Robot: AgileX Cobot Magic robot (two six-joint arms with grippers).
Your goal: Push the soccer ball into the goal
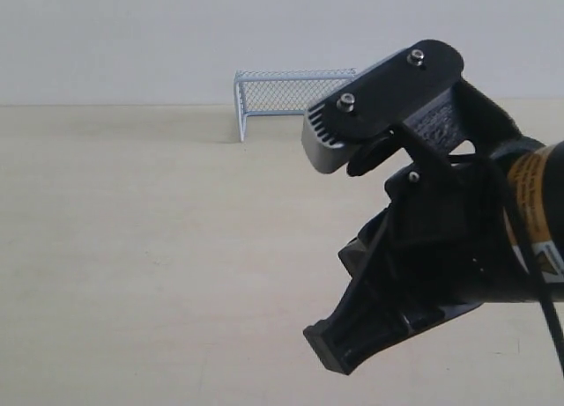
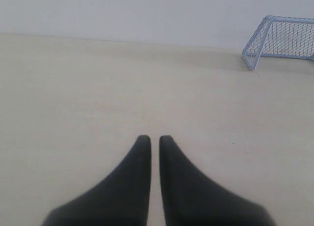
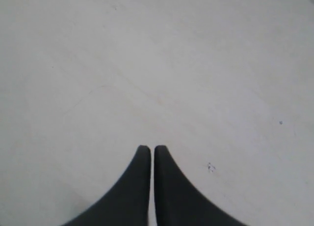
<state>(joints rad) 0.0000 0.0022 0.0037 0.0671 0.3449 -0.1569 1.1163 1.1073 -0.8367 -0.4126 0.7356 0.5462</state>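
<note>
The goal (image 1: 282,93) stands at the far edge of the table against the wall, pale blue-white frame with mesh, its mouth facing the near side. In the left wrist view the goal (image 2: 288,37) lies far off to one side. The soccer ball shows in no view; it may be hidden behind the right arm. My right gripper (image 1: 340,350) fills the near right of the exterior view, pointing down-left, shut and empty (image 3: 152,148) over bare table. My left gripper (image 2: 154,138) is shut with nothing between its fingers and does not show in the exterior view.
The pale wooden table (image 1: 132,247) stretches to a white wall (image 1: 115,36) behind the goal. A small dark speck (image 3: 210,167) marks the surface near the right fingertips.
</note>
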